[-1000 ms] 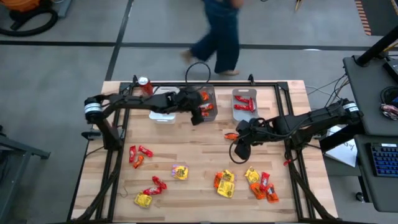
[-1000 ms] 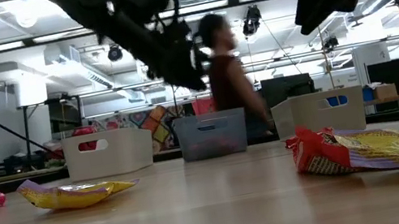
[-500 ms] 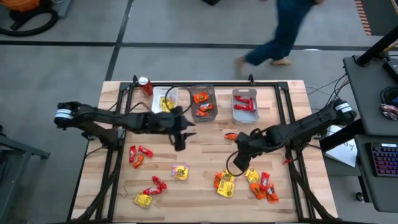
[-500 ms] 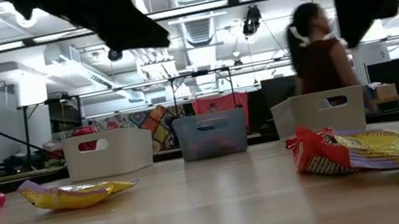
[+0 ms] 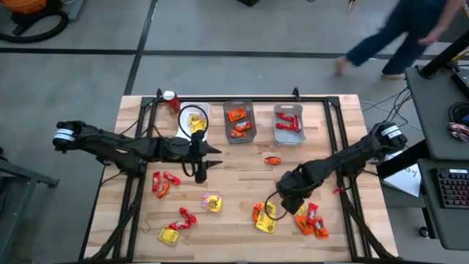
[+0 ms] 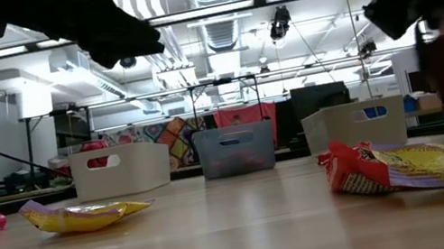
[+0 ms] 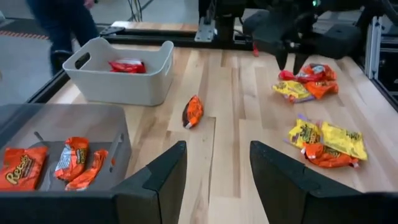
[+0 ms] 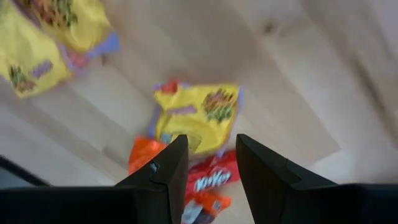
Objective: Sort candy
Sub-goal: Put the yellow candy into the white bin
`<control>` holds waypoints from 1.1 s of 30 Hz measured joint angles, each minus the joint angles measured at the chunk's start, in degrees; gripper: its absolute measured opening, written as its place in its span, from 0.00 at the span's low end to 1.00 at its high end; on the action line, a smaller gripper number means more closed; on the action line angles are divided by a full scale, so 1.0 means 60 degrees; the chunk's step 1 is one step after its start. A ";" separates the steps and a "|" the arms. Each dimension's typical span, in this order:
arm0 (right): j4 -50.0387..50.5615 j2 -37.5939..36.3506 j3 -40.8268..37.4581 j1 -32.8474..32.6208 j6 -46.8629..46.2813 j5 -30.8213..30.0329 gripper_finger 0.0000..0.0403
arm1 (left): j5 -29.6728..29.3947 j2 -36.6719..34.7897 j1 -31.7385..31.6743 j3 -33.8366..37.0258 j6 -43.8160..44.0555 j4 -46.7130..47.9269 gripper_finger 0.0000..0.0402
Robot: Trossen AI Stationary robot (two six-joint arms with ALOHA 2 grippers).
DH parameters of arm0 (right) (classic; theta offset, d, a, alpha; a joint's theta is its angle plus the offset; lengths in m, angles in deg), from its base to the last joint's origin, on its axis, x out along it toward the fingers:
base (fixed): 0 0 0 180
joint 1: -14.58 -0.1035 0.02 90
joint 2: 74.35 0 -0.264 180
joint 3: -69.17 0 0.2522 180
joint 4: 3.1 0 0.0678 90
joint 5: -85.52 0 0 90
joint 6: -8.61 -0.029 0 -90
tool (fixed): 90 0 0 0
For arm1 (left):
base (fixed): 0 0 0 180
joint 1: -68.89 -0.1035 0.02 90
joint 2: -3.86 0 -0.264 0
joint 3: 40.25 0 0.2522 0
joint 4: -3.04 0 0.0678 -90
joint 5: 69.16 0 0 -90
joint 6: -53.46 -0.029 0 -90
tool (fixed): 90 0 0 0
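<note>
Sorting candy, mid-run. Three bins sit along the upper middle of the high view: white bin (image 5: 192,122) with yellow packets, grey bin (image 5: 239,122) with orange ones, right bin (image 5: 289,122) with red ones. Loose candy is scattered across the lower half of the table (image 5: 242,172).

My right claw (image 5: 291,199) hangs low right of centre in the high view, jaws apart and empty. Directly under it lies the right-hand cluster: a yellow packet (image 8: 198,114) just ahead of my fingertips, a red packet (image 8: 208,177) between the jaws in the wrist view, orange beside it. The yellow packet's long axis runs roughly across my jaw gap (hard to be sure, the wrist view is smeared). I judge this arm the nearer one for that heap; the move is a short drop straight down. Risk: packets overlap, so I could pinch two.

My left claw (image 5: 201,174) sits left of centre, below the white bin, jaws also apart, nothing held. The arm reaches in long and high from the left edge. A lone orange packet (image 7: 193,111) lies ahead of it on bare wood, long axis pointing away from the claw.
</note>
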 joint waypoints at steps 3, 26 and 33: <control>-0.0001 0.0162 -0.0001 -0.0349 -0.0208 -0.0013 0.32 | 0.0000 0.0001 0.0000 0.0053 0.0000 -0.0072 0.40; -0.0538 0.1978 -0.0015 -0.0583 0.0862 -0.2075 0.09 | 0.0015 0.0252 0.0000 0.0079 0.0206 -0.0689 0.40; -0.0762 0.1552 -0.0040 -0.0577 0.1047 -0.2729 0.02 | 0.0022 0.0252 0.0007 0.0079 0.0357 -0.0777 0.40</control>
